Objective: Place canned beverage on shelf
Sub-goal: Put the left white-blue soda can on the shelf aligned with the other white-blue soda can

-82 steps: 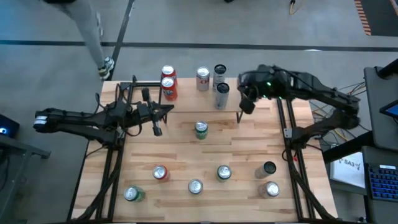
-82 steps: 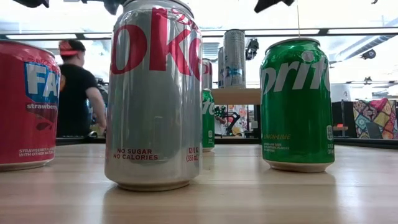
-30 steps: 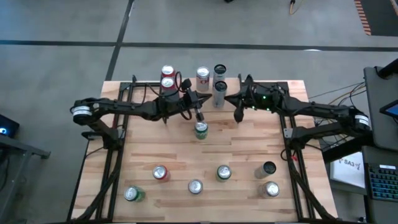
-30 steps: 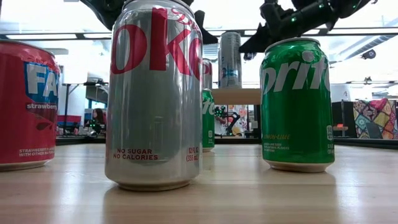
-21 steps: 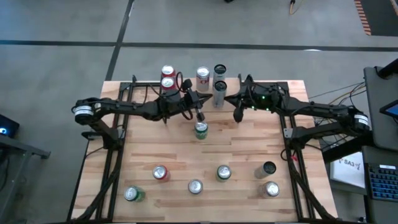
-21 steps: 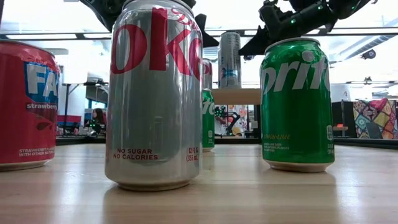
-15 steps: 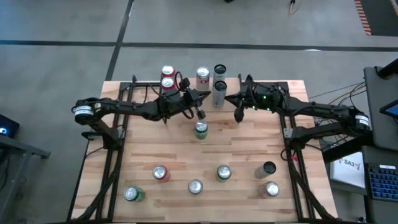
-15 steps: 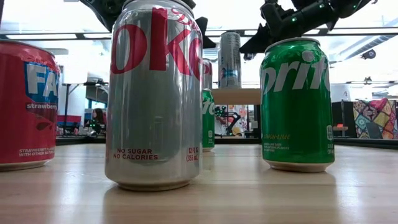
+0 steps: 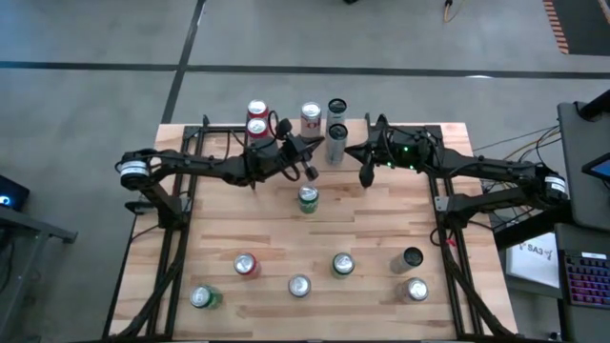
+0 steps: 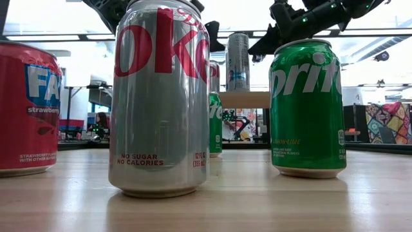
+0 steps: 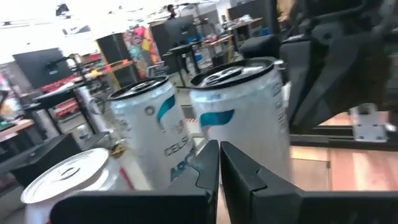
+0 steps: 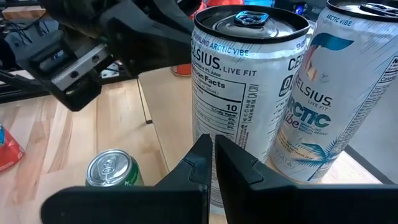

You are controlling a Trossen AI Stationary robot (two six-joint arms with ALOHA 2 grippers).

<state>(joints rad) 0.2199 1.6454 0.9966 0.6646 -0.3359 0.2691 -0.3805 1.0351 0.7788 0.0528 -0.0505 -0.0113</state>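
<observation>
Two Celsius Arctic Vibe cans [image 12: 249,81], Diet Coke can [image 10: 159,96], Sprite can [image 10: 307,106]

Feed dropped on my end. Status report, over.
Left gripper and right gripper shut, empty, flanking the tall white can on the shelf. Green can waits below. Nothing blocking.

Grey concrete floor [image 9: 400,38] around my table [image 9: 219,229], dark seam lines across it. Laptop [image 9: 583,276] on stand at right edge. Low view: bright ceiling strip lights [image 10: 360,31], desks and clutter far back, patterned cloth [image 10: 388,122] at right.
</observation>
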